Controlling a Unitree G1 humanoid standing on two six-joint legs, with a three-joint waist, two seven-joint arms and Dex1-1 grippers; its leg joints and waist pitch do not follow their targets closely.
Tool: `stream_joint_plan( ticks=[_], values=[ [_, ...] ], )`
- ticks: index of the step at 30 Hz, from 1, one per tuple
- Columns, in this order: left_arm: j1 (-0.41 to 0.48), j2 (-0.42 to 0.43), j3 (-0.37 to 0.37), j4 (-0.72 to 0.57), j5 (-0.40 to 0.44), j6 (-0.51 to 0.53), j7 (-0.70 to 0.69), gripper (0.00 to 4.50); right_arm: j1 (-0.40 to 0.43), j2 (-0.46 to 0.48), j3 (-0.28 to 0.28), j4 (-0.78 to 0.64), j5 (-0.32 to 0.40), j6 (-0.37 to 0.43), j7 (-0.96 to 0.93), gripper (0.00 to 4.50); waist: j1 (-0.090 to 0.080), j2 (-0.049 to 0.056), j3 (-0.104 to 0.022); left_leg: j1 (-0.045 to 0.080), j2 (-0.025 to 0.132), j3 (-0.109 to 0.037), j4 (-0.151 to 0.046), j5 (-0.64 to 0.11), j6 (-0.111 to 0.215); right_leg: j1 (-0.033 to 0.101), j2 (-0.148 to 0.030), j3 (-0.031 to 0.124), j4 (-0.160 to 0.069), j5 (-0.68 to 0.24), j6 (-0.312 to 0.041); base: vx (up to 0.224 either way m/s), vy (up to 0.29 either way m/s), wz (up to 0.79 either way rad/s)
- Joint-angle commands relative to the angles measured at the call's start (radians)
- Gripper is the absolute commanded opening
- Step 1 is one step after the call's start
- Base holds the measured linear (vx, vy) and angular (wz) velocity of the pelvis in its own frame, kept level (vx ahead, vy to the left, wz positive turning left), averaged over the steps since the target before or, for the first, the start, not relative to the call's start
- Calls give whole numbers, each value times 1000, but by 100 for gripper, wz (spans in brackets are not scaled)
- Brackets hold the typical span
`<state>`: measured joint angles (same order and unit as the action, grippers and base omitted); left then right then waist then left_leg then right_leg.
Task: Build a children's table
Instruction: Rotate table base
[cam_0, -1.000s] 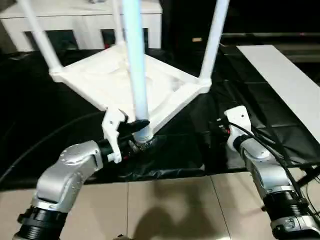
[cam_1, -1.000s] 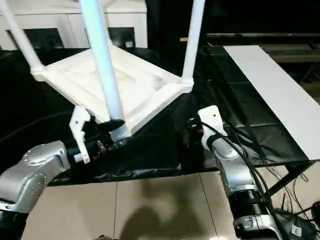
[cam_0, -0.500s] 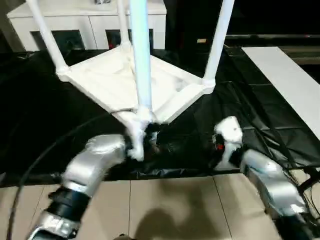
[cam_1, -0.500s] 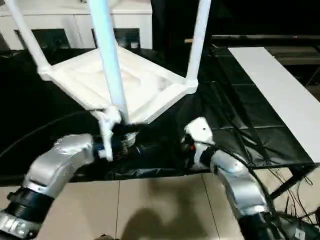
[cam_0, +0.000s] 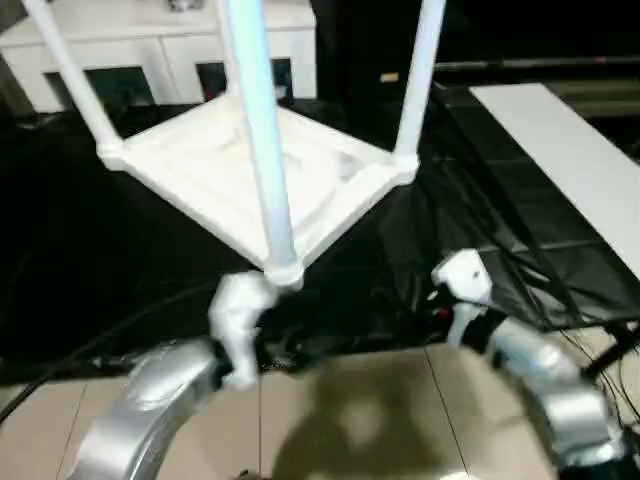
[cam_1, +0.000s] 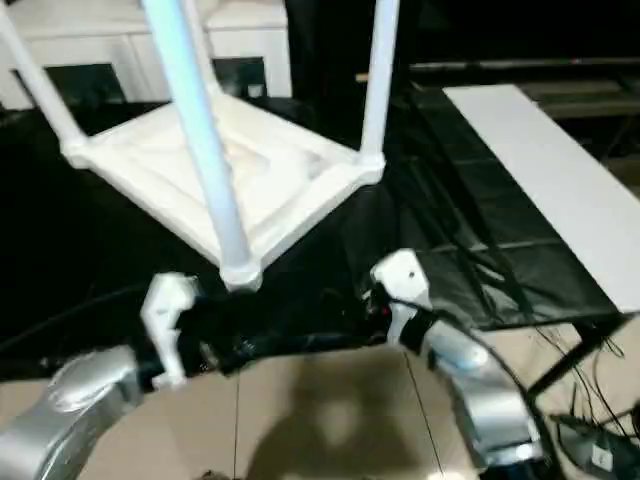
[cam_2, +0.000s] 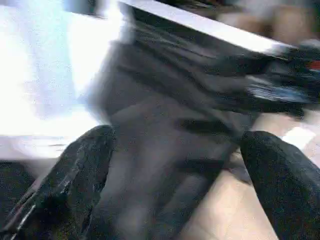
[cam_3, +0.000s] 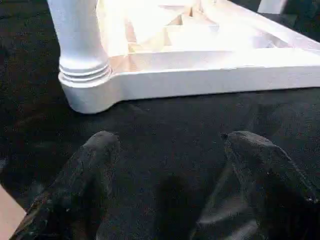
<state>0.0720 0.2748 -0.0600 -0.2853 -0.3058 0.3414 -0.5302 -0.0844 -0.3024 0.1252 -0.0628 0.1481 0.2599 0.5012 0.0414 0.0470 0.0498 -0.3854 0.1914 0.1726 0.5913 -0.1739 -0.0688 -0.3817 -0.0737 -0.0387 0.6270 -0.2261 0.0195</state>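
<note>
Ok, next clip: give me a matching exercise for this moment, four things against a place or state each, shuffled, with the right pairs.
Things:
1. tabletop
2. nearest leg
3. left gripper
4. white cabinet

Places or states:
A. open, nothing between its fingers
B. upside down on the black-draped table
C. behind the black-draped table
D. upright in the corner socket closest to the robot

Pairs: 1-B, 2-D, 3-A, 4-C
</note>
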Motion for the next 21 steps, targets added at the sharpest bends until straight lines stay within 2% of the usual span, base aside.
stream_joint_plan(
  ticks=[1, 3, 4, 6, 7, 9, 10, 11, 12, 13, 14, 15, 16, 17, 18, 19, 20, 21],
  values=[
    [-3, -24, 35, 8, 50, -54, 96, 448, 4, 14, -11, -24, -8, 9, -34, 375, 1, -11, -41, 18, 32, -13, -82, -366, -9, 16, -43, 37, -112, -386, -121, 0, 0, 0],
    [-14, -47, 64, 25, 69, -89, 177, 448, 12, 42, -15, -38, -6, 18, -65, 375, 2, -8, -42, 16, 30, -15, -83, -370, -13, 14, -45, 37, -114, -395, -103, 0, 0, 0],
    [-25, -63, 72, 28, 74, -107, 207, 448, 18, 54, -13, -47, -4, 24, -76, 375, 3, -14, -43, 14, 28, -15, -83, -363, -15, 14, -45, 37, -113, -385, -92, 0, 0, 0],
    [-46, -99, 88, 35, 103, -106, 277, 448, 26, 71, -7, -60, -11, 33, -97, 375, 3, -11, -46, 14, 30, -16, -83, -356, -18, 15, -44, 38, -110, -362, -90, 0, 0, 0],
    [-46, -99, 88, 35, 103, -106, 277, 448, 26, 71, -7, -60, -11, 33, -97, 375, 3, -12, -45, 18, 30, -16, -83, -375, -20, 15, -44, 37, -111, -376, -86, 0, 0, 0],
    [-61, -111, 96, 60, 122, -113, 300, 448, 28, 76, -2, -60, -19, 27, -108, 375, 0, -10, -42, 33, 26, -19, -86, -479, -26, 19, -43, 31, -122, -509, -54, 0, 0, 0],
    [-70, -119, 103, 76, 137, -118, 319, 448, 29, 78, 0, -59, -21, 25, -110, 375, -2, -9, -42, 46, 22, -18, -83, -524, -19, 18, -38, 25, -130, -568, -42, 0, 0, 0],
    [-79, -126, 111, 88, 136, -121, 326, 448, 29, 79, 2, -59, -23, 23, -112, 375, -5, -9, -41, 50, 20, -17, -82, -543, -13, 21, -33, 21, -135, -588, -43, 0, 0, 0],
    [-94, -125, 118, 109, 151, -121, 348, 448, 28, 84, -1, -55, -18, 22, -112, 375, -10, -7, -37, 67, 15, -14, -81, -576, 1, 23, -24, 10, -147, -622, -50, 0, 0, 0],
    [-106, -127, 123, 124, 147, -123, 356, 448, 26, 87, -1, -51, -19, 17, -115, 375, -12, -7, -33, 75, 12, -13, -81, -590, 6, 25, -23, 5, -153, -637, -53, 0, 0, 0],
    [-106, -127, 123, 124, 147, -123, 356, 448, 26, 87, -1, -51, -19, 17, -115, 375, -17, -8, -32, 76, 7, -14, -83, -592, 13, 37, -24, 1, -160, -652, -53, 0, 0, 0],
    [-112, -125, 124, 132, 148, -123, 362, 448, 24, 88, 0, -47, -20, 13, -117, 375, -15, -4, -31, 75, 9, -16, -88, -583, 17, 46, -26, 2, -160, -645, -56, 55, 16, -10],
    [-116, -127, 126, 139, 146, -125, 367, 448, 21, 87, 3, -43, -22, 12, -115, 375, -14, -4, -40, 63, 10, -17, -96, -527, 32, 78, -29, 5, -155, -586, -73, 92, 24, -10],
    [-120, -132, 128, 144, 140, -125, 370, 448, 19, 85, 7, -41, -27, 9, -113, 375, -14, -1, -42, 69, 11, -15, -97, -519, 38, 78, -27, 7, -155, -561, -88, 92, 24, -10],
    [-121, -134, 129, 146, 151, -127, 384, 448, 18, 90, 5, -38, -25, 14, -118, 375, -15, -4, -47, 72, 12, -14, -99, -496, 51, 87, -23, 9, -150, -501, -118, 98, 23, -4],
    [-118, -141, 132, 147, 150, -126, 391, 448, 16, 92, 5, -33, -27, 12, -122, 375, 3, -26, -41, -25, -17, -31, -94, -425, 124, 153, -54, -22, -163, -508, -96, 79, 48, 20],
    [-117, -145, 134, 148, 148, -126, 394, 448, 15, 94, 4, -30, -28, 10, -125, 375, -4, -8, -55, -28, -27, -36, -77, -303, 207, 173, -84, -39, -181, -491, -76, 79, 48, 20],
    [-115, -144, 129, 153, 165, -135, 396, 448, 14, 95, 6, -24, -31, 6, -127, 375, -5, 7, -60, -19, -33, -45, -64, -238, 262, 183, -87, -63, -192, -473, -102, 94, 46, 55]
  ],
)
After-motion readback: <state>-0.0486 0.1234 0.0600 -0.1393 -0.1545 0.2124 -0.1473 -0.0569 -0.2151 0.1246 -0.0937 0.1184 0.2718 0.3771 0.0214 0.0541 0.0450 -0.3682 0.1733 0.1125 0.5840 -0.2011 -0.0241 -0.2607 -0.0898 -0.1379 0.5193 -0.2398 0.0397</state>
